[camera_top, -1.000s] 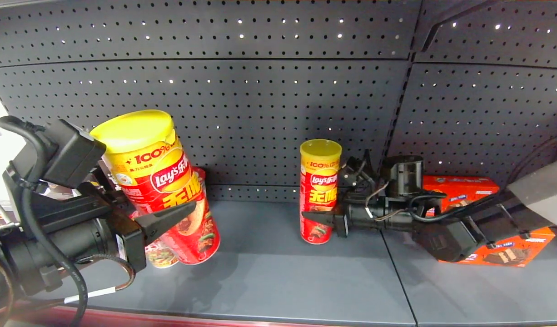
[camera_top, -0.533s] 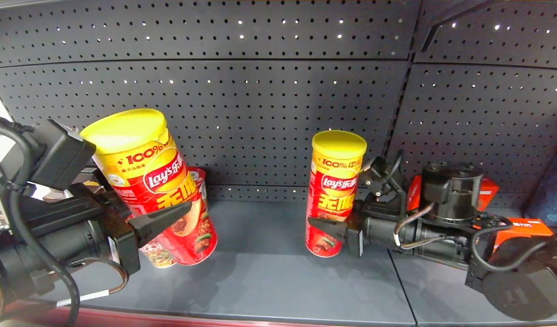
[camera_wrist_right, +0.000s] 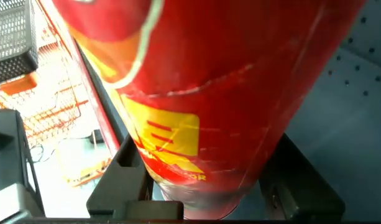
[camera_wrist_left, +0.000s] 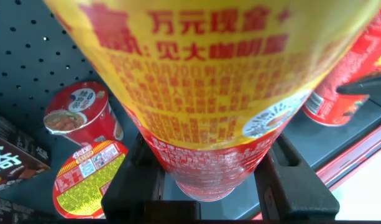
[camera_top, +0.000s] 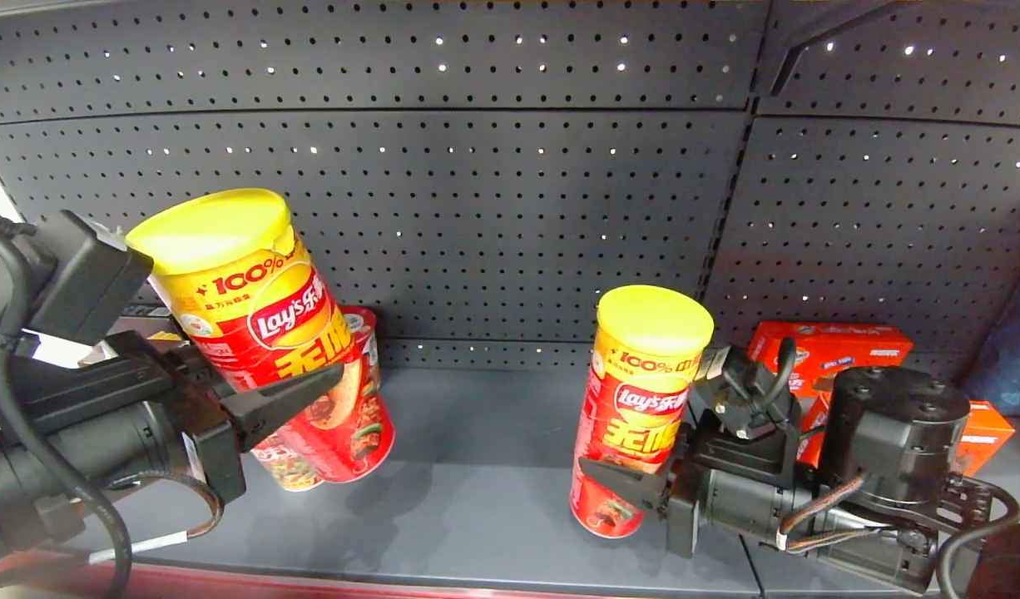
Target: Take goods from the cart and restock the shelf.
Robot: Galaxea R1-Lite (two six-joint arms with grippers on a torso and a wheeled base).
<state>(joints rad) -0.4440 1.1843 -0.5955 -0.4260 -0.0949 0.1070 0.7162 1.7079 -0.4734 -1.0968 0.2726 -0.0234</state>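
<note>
Shelf: lower both cans slowly, square each base to deck before I release.
Left can: at shelf's left end, pinched low on body by my left gripper; long axis tilted, yellow lid leaning left, base toward shelf middle; mind noodle cup just beside base.
Right can: near front edge, pinched low by my right gripper; lid leaning right; straighten, set deeper, I judge.

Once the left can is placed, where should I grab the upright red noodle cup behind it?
Grip the red round noodle cup around its side wall below the rim, fingers either side, coming from the shelf front: it stands upright, with the perforated back panel close behind.
</note>
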